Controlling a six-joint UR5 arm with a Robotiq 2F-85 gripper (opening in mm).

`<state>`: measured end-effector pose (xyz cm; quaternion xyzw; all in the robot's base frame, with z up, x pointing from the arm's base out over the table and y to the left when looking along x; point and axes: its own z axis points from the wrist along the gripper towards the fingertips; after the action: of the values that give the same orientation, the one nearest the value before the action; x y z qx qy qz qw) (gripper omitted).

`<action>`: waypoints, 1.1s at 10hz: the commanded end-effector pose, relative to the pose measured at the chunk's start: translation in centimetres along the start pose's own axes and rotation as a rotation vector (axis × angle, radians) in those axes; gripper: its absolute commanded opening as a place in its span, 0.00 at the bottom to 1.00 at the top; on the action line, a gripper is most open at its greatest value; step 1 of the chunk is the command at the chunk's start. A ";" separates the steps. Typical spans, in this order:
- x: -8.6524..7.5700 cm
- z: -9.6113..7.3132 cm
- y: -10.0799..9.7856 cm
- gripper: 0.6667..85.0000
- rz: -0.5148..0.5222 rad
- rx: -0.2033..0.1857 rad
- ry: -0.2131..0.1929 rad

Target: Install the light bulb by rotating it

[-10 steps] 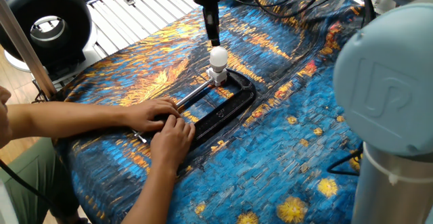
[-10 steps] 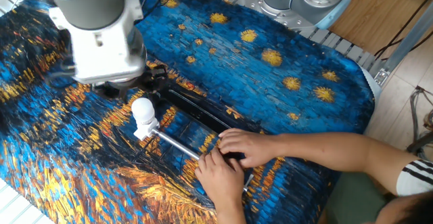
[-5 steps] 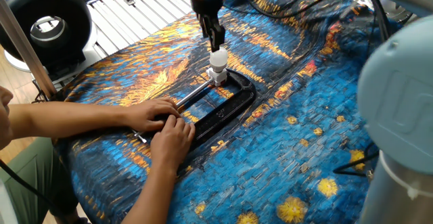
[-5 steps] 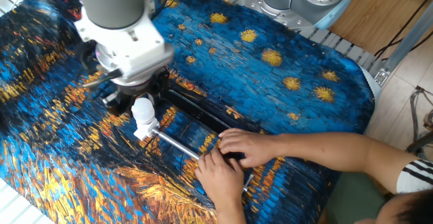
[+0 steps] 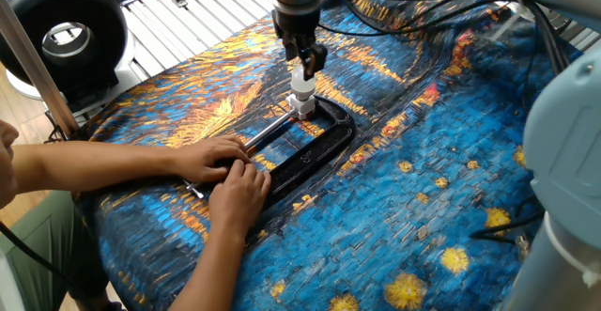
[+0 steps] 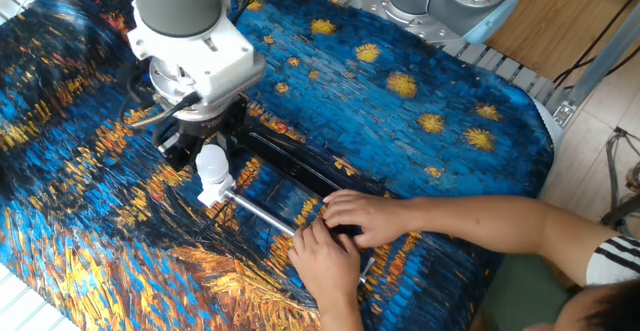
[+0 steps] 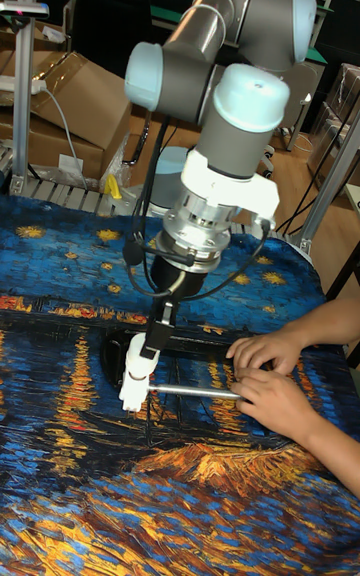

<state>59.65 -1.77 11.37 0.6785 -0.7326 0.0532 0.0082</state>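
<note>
The small white light bulb [image 5: 302,85] stands upright on its white socket base [image 5: 300,105], which is held in a black C-clamp [image 5: 319,147]. My gripper [image 5: 306,67] has come down over the bulb, with its black fingers on either side of the bulb's top and a gap still showing. In the other fixed view the light bulb [image 6: 211,160] shows just under the gripper [image 6: 207,146], above the socket base [image 6: 214,187]. The tall fixed view shows the gripper [image 7: 145,344] at the bulb [image 7: 136,360]. I see no firm contact.
A person's two hands [image 5: 228,168] press on the clamp's screw end, the forearms reaching in from the left. The clamp's metal bar [image 6: 262,215] runs from socket to hands. A patterned blue-and-orange cloth [image 5: 394,208] covers the table. A black round fan [image 5: 64,31] stands far left.
The gripper has moved down and slightly right, from above the bulb to around its top. The bulb, clamp and hands have not moved.
</note>
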 end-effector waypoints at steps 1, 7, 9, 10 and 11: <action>0.1 0.6 0.5 0.69 -0.046 0.011 -0.032; -0.9 0.7 0.3 0.66 -0.056 0.028 -0.081; -1.0 0.8 0.2 0.65 -0.055 0.033 -0.089; -0.8 1.0 0.1 0.64 -0.055 0.034 -0.083; -0.7 1.2 0.1 0.64 -0.054 0.036 -0.083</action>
<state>59.50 -1.25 10.30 0.7017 -0.7108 0.0409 -0.0248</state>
